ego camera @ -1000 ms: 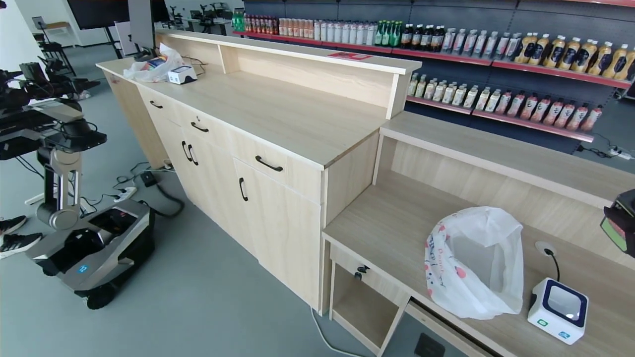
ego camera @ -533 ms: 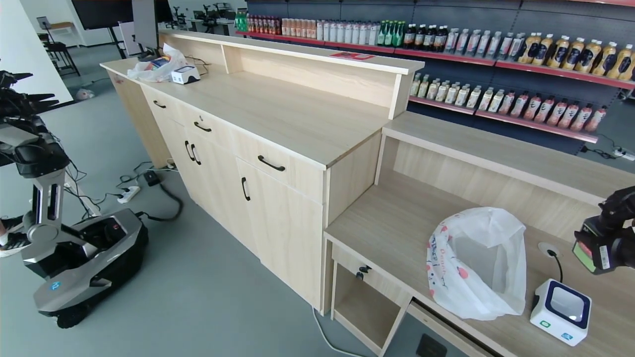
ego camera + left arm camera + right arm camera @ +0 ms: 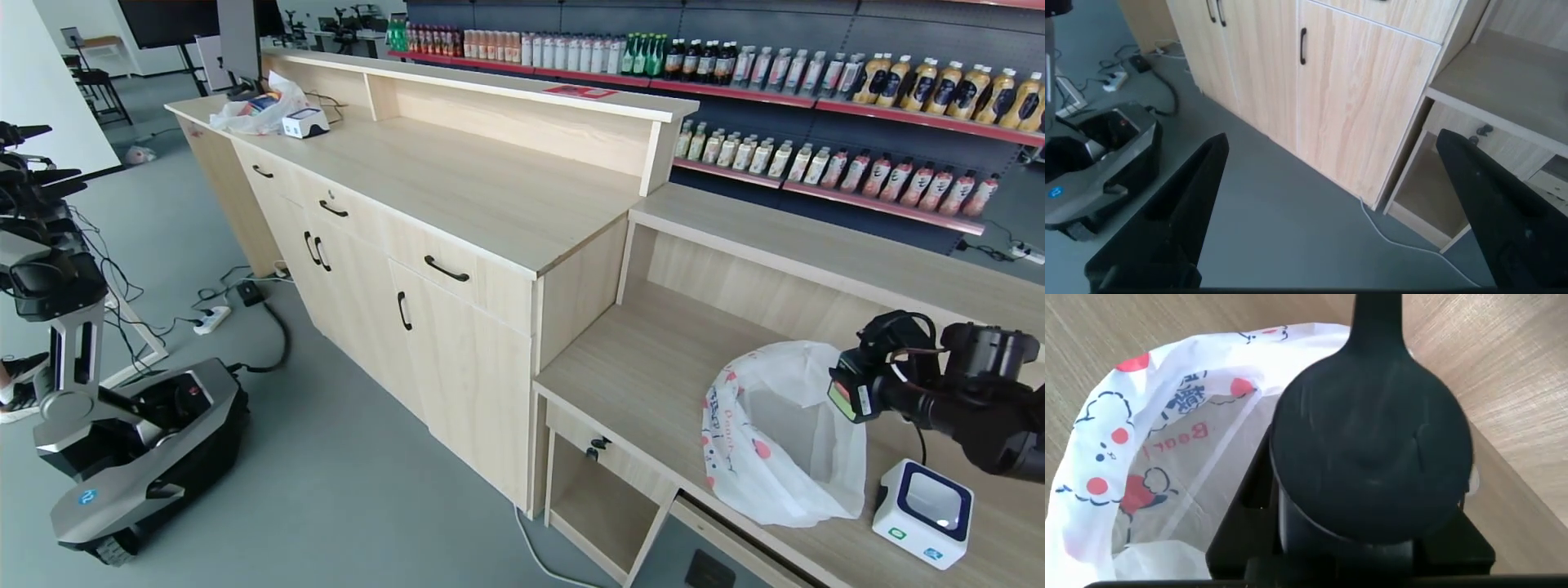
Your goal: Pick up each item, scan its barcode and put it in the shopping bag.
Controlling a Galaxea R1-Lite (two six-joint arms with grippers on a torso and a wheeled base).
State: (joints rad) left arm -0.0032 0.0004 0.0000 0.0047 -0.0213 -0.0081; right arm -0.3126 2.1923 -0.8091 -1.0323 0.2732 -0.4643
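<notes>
A white plastic shopping bag [image 3: 784,445] with red and blue print stands open on the low counter [image 3: 645,367]. My right gripper [image 3: 857,390] hangs over the bag's open mouth, shut on a small green and red item [image 3: 849,400] with a white barcode label. In the right wrist view a dark round shape [image 3: 1372,457] sits above the bag [image 3: 1151,449], whose inside lies below it. The white barcode scanner [image 3: 922,510] rests on the counter just right of the bag. My left gripper [image 3: 1331,212] is open and holds nothing, out over the grey floor in front of the cabinet doors [image 3: 1364,82].
A tall wooden counter [image 3: 457,180] with drawers runs along the back left, carrying another bag and scanner [image 3: 304,122] at its far end. Another wheeled robot [image 3: 122,433] stands on the floor at the left among cables. Shelves of bottles [image 3: 816,106] line the back wall.
My right gripper has carried the green and red item leftwards from the right edge to above the bag's mouth. The other robot on the floor shifted; the head camera moved slightly.
</notes>
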